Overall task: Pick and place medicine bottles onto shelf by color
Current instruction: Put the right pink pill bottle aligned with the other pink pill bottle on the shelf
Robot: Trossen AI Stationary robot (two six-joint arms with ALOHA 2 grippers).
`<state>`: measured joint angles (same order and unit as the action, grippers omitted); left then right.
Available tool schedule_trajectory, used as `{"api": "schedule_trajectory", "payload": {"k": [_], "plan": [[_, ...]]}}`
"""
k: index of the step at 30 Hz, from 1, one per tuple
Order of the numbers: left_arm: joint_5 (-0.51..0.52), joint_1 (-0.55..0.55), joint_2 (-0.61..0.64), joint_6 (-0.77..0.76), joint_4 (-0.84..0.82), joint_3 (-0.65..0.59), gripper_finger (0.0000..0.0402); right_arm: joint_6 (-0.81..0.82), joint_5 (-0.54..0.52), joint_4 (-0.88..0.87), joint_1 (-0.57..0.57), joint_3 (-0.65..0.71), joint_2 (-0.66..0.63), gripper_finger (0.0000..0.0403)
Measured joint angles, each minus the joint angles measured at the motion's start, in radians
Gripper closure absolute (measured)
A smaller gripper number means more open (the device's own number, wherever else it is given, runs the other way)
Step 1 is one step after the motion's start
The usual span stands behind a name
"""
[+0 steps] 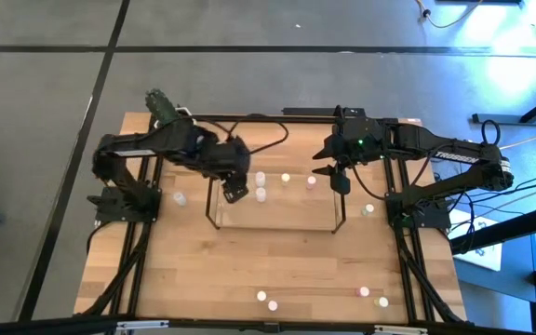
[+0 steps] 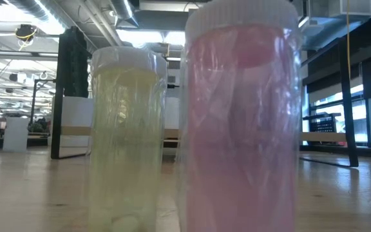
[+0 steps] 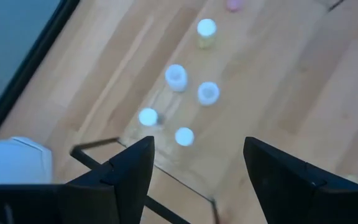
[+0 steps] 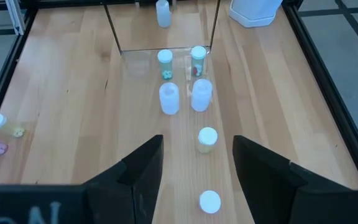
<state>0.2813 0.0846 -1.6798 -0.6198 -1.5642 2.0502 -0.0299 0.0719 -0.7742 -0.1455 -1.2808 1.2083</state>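
While both arms hang over the back of the table, nothing is gripped yet, so I judge this a pre-grasp step.

High view: left gripper hovers at the left end of the shelf; right gripper hovers at its right end. Two white bottles stand close together at the shelf's back edge, a yellowish bottle and a pink bottle in a row beside them. Loose bottles lie by the left arm's base, by the right arm's base and along the front edge.

Low view: yellowish-green bottle and pink bottle fill the frame, upright, just beside each other; no gripper visible.

Left wrist view: fingers spread wide, empty; white bottles ahead past the shelf's wire frame.

Right wrist view: fingers spread, empty; yellowish bottle sits between the fingertips' line, a white-capped bottle nearer.

Next move, my judgement: right gripper moves away toward the table's front right, leaving the yellowish bottle on the shelf. Bottles are tiny and tightly spaced, so approach needs precise centring.
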Motion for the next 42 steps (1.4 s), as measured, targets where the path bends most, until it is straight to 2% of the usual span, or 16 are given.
{"api": "schedule_trajectory", "payload": {"k": [3,15,20,22,27,33,42], "plan": [[0.012,0.052,0.022,-0.059,0.0,0.0,0.0161,-0.002,0.0,0.0,0.0,0.0,0.0,0.0208],[0.165,0.248,0.031,-0.344,0.0,0.0,0.0161,0.011,0.008,0.038,0.0,0.0,0.0,0.0208],[0.232,0.325,0.031,-0.428,-0.006,-0.001,0.0161,-0.049,0.147,0.035,0.023,0.0,0.0,0.0208],[0.253,0.352,0.031,-0.451,-0.006,-0.001,0.0161,-0.055,0.134,0.04,0.067,0.0,0.0,0.0209],[0.3,0.409,0.031,-0.454,-0.006,-0.001,0.0161,-0.025,-0.01,0.051,0.224,0.0,0.0,0.0224],[0.31,0.467,0.031,-0.446,-0.006,-0.001,0.0161,0.118,-0.129,0.111,0.423,0.0,0.0,0.024],[0.333,0.582,0.031,-0.444,-0.007,-0.002,0.0161,0.399,-0.134,0.105,0.704,0.0,0.0,0.0243]]}}
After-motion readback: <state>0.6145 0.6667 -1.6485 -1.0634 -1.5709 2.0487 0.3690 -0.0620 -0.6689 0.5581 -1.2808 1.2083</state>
